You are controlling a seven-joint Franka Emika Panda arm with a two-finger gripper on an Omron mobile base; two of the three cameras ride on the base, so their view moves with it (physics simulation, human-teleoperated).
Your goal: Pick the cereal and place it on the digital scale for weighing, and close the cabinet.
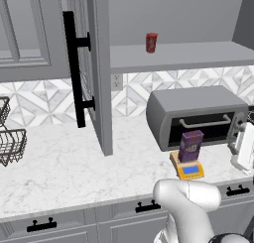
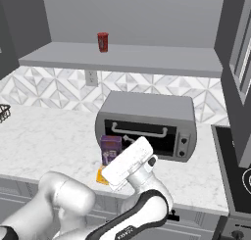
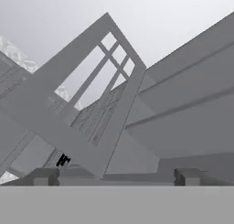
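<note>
We are seeing open air between our spread fingers. Ahead of the fingertips the open cabinet door is standing across the way, and the toaster oven is crowding close behind the cereal box.

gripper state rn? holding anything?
Gripper: open, jaws wide apart, holding nothing. The cereal stands on the digital scale.

Cereal upright on digital scale, near counter front edge, just before toaster oven. Can on cabinet shelf above. Cabinet door open, left of shelf. Wire basket at counter's left end.
</note>
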